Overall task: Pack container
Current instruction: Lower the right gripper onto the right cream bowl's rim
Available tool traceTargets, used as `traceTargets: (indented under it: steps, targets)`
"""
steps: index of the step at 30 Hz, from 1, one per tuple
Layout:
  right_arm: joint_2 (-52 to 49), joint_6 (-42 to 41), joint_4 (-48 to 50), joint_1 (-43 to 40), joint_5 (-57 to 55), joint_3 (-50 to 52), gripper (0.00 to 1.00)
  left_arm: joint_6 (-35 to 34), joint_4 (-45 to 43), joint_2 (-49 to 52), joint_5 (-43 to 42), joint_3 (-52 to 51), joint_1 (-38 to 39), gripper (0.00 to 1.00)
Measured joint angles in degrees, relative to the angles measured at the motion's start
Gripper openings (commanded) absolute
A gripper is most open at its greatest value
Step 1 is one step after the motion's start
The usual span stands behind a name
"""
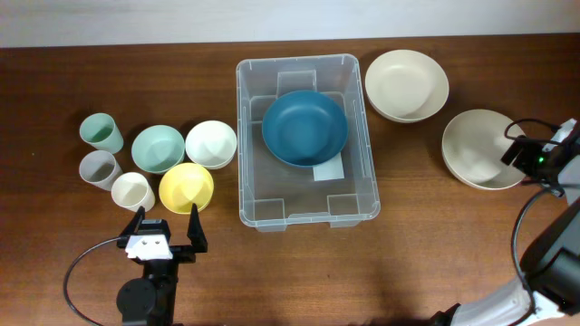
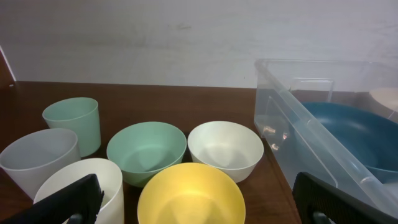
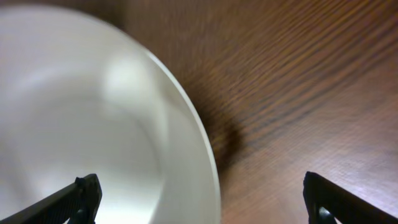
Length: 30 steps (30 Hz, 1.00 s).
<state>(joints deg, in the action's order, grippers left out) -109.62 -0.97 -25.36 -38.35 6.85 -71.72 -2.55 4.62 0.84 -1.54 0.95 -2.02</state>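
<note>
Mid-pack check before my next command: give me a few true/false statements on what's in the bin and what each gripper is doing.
1. The blue bowl sits inside the container. True.
2. The yellow bowl is also in the container. False: it is on the table, left of the container, just ahead of the left gripper.
3. The left gripper is holding a cup. False: it is open and empty.
4. The right gripper is open, with the rim of a cream bowl between its fingers. True.
5. A green cup, a grey cup and a white cup stand left of the yellow bowl. True.
</note>
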Motion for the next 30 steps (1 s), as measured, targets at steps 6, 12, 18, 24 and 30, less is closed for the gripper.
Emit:
traceTargets:
  steps: [6,12,18,24,30]
  targets:
    - [-3.8,1.3,1.3,0.0,2.2,0.0,0.7,0.0,0.0,0.0,0.0,0.0,0.0,1.0]
    - [-3.8,1.5,1.8,-0.2,3.2,0.0,0.34,0.0,0.0,0.0,0.0,0.0,0.0,1.0]
    - [-3.8,1.0,1.4,-1.7,3.6,0.0,0.07,0.0,0.0,0.0,0.0,0.0,0.0,1.0]
    - [-3.8,-0.4,1.4,-3.9,4.9,0.0,0.04,0.0,0.0,0.0,0.0,0.0,0.0,1.0]
    - [-3.8,-0.6,1.4,-4.4,6.9,0.0,0.04,0.0,0.0,0.0,0.0,0.0,0.0,1.0]
